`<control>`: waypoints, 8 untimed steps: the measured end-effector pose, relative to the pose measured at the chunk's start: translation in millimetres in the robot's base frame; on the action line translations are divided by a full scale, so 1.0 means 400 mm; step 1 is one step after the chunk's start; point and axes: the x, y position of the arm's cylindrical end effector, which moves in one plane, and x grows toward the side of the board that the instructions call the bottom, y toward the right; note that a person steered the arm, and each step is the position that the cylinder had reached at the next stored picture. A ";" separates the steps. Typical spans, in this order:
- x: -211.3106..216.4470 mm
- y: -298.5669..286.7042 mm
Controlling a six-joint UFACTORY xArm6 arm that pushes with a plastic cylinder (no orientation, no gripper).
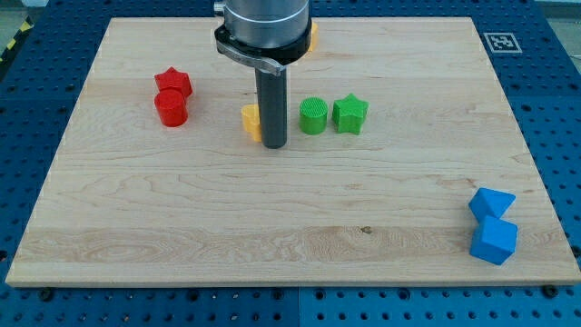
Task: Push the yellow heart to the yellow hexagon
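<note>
A yellow block (251, 120), its shape half hidden by the rod, lies on the wooden board (290, 218) left of centre. My tip (273, 144) stands right against its right side, slightly below it. A second yellow block (312, 36) peeks out at the view's top, mostly hidden behind the arm's body. I cannot tell which of the two is the heart and which the hexagon.
A green cylinder (313, 116) and a green star (349, 113) sit just right of my tip. A red star (172, 82) and a red cylinder (171, 108) stand at the upper left. Two blue blocks (493, 227) sit near the lower right edge.
</note>
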 end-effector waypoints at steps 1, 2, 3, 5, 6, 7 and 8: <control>-0.005 0.000; -0.027 0.004; -0.011 -0.001; -0.001 -0.063; -0.050 -0.063; -0.050 -0.063; -0.052 -0.063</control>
